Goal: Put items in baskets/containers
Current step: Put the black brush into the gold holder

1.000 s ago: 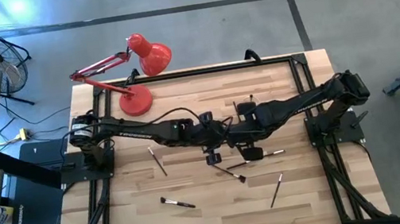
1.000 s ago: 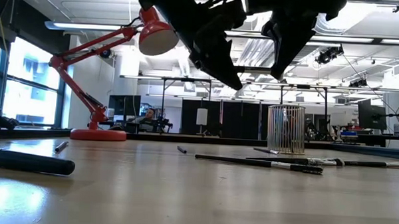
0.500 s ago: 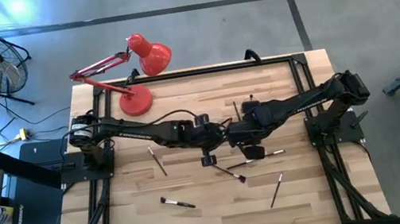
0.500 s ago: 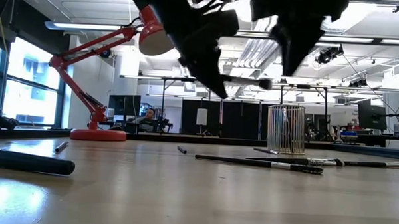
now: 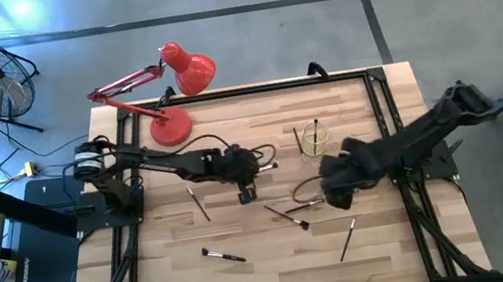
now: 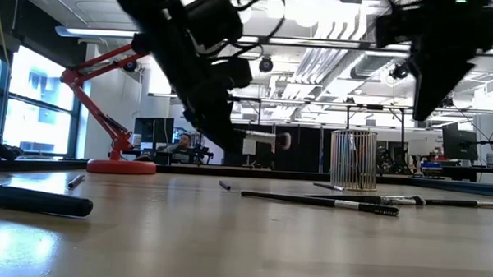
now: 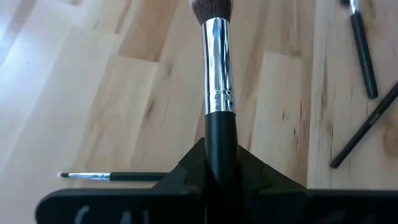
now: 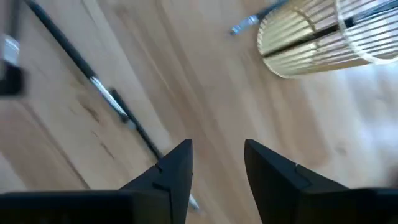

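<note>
Glass cup (image 5: 311,139) upper centre of table, one brush already inside. Left gripper (image 5: 241,167) pinches a silver-ferruled brush (image 7: 217,68) by its handle, level above the wood, likely for carrying cupward. Right gripper (image 8: 216,163), fingers parted, empty.

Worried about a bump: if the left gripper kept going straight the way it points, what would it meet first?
Probably the table top: the left gripper, shut on a brush, points mostly down at the wood; the glass cup seems off that line, though depth is unclear.
</note>
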Available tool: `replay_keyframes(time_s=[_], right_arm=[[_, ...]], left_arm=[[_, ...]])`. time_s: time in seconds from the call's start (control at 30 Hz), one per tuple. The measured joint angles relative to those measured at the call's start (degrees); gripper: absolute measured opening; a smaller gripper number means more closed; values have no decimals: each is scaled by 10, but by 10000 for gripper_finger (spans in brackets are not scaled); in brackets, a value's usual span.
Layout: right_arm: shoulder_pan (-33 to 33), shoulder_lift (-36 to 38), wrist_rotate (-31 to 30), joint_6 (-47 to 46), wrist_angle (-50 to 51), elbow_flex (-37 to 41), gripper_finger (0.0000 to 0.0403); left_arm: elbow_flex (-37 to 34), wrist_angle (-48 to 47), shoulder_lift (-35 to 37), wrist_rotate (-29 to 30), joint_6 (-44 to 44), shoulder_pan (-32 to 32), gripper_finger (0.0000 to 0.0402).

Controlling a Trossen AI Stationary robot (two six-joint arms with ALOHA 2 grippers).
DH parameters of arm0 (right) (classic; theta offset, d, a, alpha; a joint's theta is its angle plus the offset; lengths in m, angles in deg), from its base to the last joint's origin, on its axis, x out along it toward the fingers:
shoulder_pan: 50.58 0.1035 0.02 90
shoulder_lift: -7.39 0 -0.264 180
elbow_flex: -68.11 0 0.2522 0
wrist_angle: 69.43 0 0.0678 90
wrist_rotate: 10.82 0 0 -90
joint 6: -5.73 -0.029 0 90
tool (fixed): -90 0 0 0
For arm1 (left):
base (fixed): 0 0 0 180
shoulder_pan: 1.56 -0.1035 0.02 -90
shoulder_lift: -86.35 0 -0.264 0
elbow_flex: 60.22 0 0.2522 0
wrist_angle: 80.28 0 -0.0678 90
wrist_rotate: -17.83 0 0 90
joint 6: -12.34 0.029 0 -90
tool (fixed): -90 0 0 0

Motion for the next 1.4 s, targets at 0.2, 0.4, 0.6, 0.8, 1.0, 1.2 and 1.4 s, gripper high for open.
replay_keyframes(time_s=[0.2,0.4,0.6,0.8,1.0,1.2,1.4], right_arm=[[42,87,-185,-26,-452,213,125],[31,63,-234,155,-998,387,124],[11,23,-256,270,-1201,420,123],[-22,-2,-242,359,-1228,360,123],[-52,-9,-203,418,-1231,296,124],[-73,-9,-205,454,-1239,270,124],[-96,-9,-193,446,-1240,264,124]], left_arm=[[-43,177,33,-28,-1,-6,27],[-44,295,37,-42,2,-5,27],[-44,402,36,-38,-16,-5,28],[-44,452,36,-35,-20,-5,28],[-44,466,31,-32,-26,-5,28],[-44,470,30,-32,-32,-5,28],[-44,462,30,-37,-32,-5,28]])
